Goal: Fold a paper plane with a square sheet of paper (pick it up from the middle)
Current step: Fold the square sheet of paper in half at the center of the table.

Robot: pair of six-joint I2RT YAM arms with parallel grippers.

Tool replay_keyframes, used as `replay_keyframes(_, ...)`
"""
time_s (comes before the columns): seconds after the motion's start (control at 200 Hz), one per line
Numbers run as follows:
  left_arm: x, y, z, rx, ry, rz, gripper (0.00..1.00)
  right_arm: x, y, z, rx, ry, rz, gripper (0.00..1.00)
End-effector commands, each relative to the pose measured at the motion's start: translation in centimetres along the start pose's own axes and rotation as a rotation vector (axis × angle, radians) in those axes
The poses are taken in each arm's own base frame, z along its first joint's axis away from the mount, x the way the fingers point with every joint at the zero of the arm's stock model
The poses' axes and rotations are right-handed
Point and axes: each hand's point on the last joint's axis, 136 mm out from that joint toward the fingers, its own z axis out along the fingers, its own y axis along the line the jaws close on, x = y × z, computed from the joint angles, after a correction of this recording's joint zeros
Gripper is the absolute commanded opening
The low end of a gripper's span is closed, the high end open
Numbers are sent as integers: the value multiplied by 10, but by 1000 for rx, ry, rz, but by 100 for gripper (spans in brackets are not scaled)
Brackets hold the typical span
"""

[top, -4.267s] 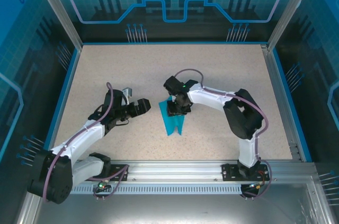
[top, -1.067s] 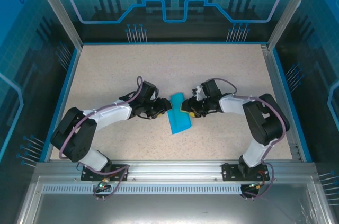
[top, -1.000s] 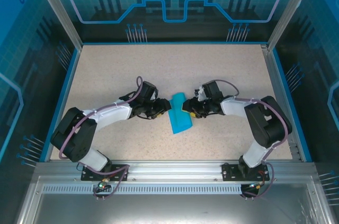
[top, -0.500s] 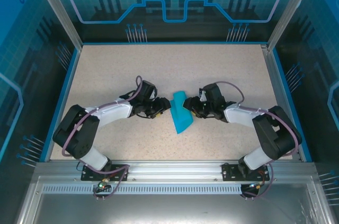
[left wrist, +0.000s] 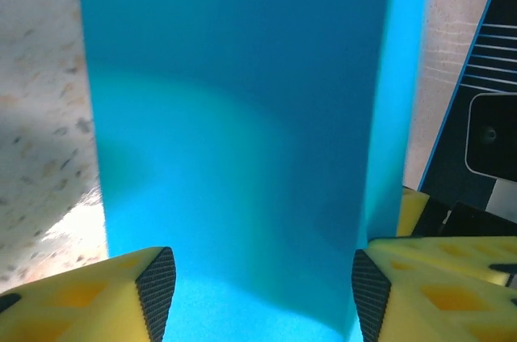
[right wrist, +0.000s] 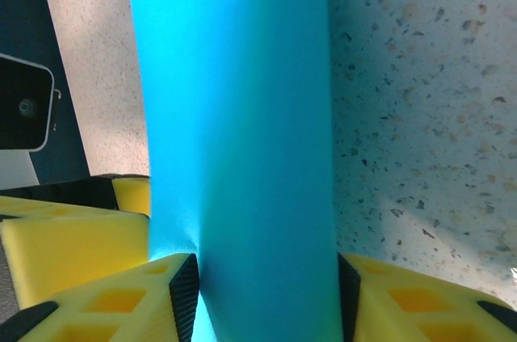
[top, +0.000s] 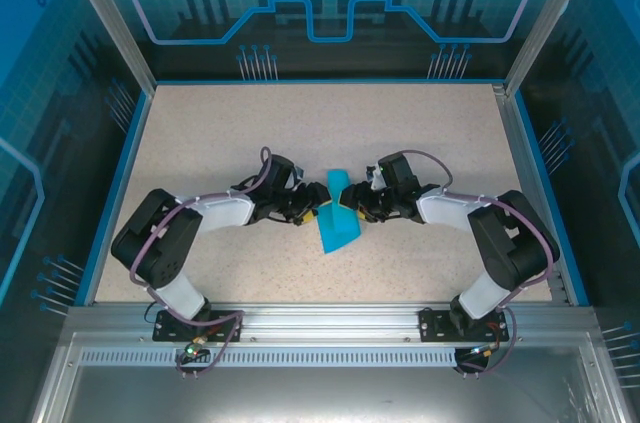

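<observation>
Square sheet of paper (top: 338, 225): cyan, folded narrow, at the middle of the tabletop (top: 250, 133). Right tool (top: 351, 211): just right of that middle, part open around the sheet. Left tool (top: 314, 212): just left, sheet between pads; grip cannot be told.

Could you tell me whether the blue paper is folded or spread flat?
Folded: seen from above, the sheet of paper is a narrow strip, longer than wide, not a full square.
</observation>
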Motion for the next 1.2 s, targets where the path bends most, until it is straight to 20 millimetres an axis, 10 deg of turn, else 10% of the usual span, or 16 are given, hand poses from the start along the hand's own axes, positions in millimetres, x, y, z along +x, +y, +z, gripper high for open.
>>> replay_keyframes(0.0,-4,-2,-9,28,-47,-41,64,9,-4,2,10,44,-10,48)
replay_keyframes(0.52,-11,-27,1,139,-37,-13,55,14,-5,3,-9,76,-13,48)
replay_keyframes(1.195,1,-15,8,114,24,21,5,10,3,-6,-76,140,-75,64)
